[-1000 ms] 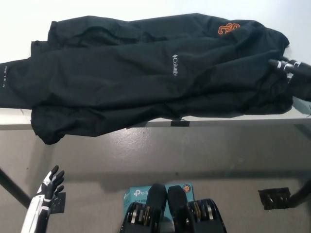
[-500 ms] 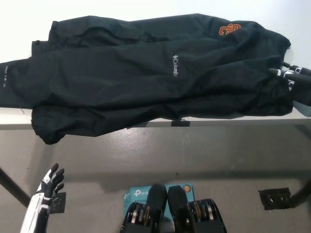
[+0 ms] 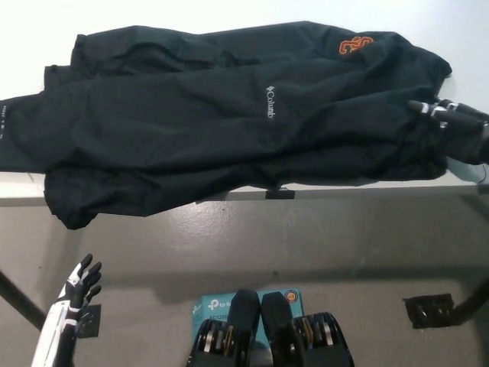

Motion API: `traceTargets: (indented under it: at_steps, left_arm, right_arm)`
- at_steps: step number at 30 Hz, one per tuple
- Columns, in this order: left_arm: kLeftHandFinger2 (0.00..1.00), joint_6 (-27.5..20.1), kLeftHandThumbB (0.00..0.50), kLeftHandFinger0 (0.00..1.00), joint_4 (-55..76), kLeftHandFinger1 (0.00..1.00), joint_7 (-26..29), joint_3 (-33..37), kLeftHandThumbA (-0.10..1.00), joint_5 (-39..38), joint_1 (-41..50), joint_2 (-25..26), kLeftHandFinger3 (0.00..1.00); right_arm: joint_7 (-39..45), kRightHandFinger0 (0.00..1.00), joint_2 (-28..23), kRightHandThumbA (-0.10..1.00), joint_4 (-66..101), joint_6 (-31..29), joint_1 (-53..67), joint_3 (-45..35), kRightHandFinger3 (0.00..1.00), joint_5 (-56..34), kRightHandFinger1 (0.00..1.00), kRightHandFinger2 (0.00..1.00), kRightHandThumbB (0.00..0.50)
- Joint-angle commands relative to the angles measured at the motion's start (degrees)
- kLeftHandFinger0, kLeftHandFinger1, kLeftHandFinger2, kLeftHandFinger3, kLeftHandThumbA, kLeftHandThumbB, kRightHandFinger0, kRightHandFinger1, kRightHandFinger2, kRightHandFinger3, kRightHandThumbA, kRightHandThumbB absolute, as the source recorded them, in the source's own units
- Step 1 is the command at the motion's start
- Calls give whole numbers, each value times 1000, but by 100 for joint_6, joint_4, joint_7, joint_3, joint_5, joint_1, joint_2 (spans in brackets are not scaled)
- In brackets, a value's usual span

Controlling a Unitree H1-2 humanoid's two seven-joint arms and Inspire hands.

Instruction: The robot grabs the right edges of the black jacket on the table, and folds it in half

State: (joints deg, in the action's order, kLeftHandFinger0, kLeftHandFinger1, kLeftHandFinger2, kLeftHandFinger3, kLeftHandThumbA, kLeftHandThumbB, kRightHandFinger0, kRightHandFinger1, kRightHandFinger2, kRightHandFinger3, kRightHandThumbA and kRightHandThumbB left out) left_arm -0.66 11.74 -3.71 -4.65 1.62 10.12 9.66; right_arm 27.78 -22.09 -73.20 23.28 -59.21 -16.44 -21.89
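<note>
Since the earlier frames, our right hand (image 3: 451, 122) has been pushing a little further inward from the picture's right, and the right edge of the black jacket (image 3: 229, 122) has been bunching slightly under it. We are pressing this black hand against the jacket's right edge, fingers reaching toward the fabric, but we cannot tell whether they are gripping the cloth or merely resting on it. The jacket is lying spread across the white worktop (image 3: 30, 23), with a small white logo (image 3: 270, 102) near its middle and an orange emblem (image 3: 355, 44) near the far right corner; its near hem is drooping over the worktop's front edge at the left. We are keeping our white left hand (image 3: 76, 284) low at the lower left, well apart from the jacket, fingers spread and holding nothing.
</note>
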Motion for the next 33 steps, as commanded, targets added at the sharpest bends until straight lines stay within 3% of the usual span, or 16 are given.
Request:
traceTargets:
  at_steps: [1, 11, 12, 13, 14, 15, 16, 18, 19, 22, 25, 26, 28, 29, 30, 33]
  left_arm:
    - [1000, -159, 151, 1000, 205, 1000, -1, -51, 1000, 27, -52, 121, 1000]
    - [1000, -51, 176, 1000, 305, 1000, 22, -85, 1000, -7, -98, 115, 1000]
    - [1000, -55, 184, 1000, 310, 1000, 10, -76, 1000, -8, -103, 120, 1000]
    - [1000, -75, 181, 1000, 294, 1000, 7, -78, 1000, -33, -124, 112, 1000]
    - [1000, -75, 181, 1000, 290, 1000, 8, -75, 1000, -33, -137, 108, 1000]
    - [1000, -64, 186, 1000, 291, 1000, 10, -72, 1000, -23, -161, 110, 1000]
    - [1000, -50, 191, 1000, 299, 1000, 5, -76, 1000, -36, -166, 113, 1000]
    - [1000, 19, 193, 1000, 321, 1000, 10, -94, 1000, -88, -205, 99, 1000]
    - [1000, 0, 193, 1000, 317, 1000, 20, -88, 1000, -23, -223, 119, 1000]
    - [1000, 20, 184, 1000, 354, 1000, 10, -93, 1000, -18, -254, 145, 1000]
    - [1000, 29, 179, 1000, 360, 1000, 6, -91, 1000, -10, -254, 150, 1000]
    - [1000, -18, 161, 1000, 344, 1000, 15, -81, 1000, 43, -261, 161, 1000]
    - [1000, -25, 168, 1000, 324, 1000, 16, -79, 1000, 61, -273, 169, 1000]
    - [1000, 21, 170, 1000, 335, 1000, 16, -81, 1000, 58, -287, 166, 1000]
    - [1000, -13, 160, 1000, 318, 1000, 15, -84, 1000, 39, -298, 162, 1000]
    - [1000, 16, 167, 1000, 322, 1000, 20, -84, 1000, 42, -302, 164, 1000]
  right_arm:
    - [91, 1000, 207, 1000, 106, 67, -293, 37, 1000, -3, 1000, 1000, 498]
    - [-180, 993, 642, 1000, -110, -84, -370, 665, 1000, 512, 1000, 1000, 494]
    - [-355, 619, 743, 1000, -133, -198, -346, 722, 1000, 561, 959, 1000, 500]
    - [-746, 184, 830, 859, -174, -389, -364, 820, 1000, 699, 573, 917, 500]
    - [-794, 239, 832, 876, -184, -416, -374, 844, 1000, 704, 649, 1000, 500]
    - [-1797, 15, 1029, 357, -238, -648, -447, 765, 1000, 743, 156, 494, 394]
    - [-2028, 1, 1100, -8, -240, -745, -457, 743, 985, 745, 71, 496, 368]
    - [-2543, 0, 1248, -99, -229, -871, -516, 751, 766, 832, 127, 633, 323]
    - [-2662, 0, 1303, -100, -246, -1021, -524, 754, 689, 850, 208, 748, 252]
    - [-2731, 0, 1340, -100, -233, -1136, -525, 728, 575, 837, 233, 758, 234]
    - [-2775, 0, 1337, -100, -257, -1209, -511, 682, 553, 799, 268, 816, 210]
    - [-2846, 0, 1348, -100, -248, -1268, -496, 596, 705, 724, 255, 790, 183]
    - [-2884, 0, 1348, -100, -239, -1318, -474, 458, 742, 593, 255, 791, 172]
    - [-2921, 0, 1345, -100, -220, -1457, -432, 422, 531, 582, 302, 836, 174]
    - [-2966, 0, 1344, -100, -210, -1525, -416, 414, 419, 595, 316, 843, 165]
    - [-3133, 0, 1367, -100, -197, -1806, -369, 184, 258, 438, 326, 835, 154]
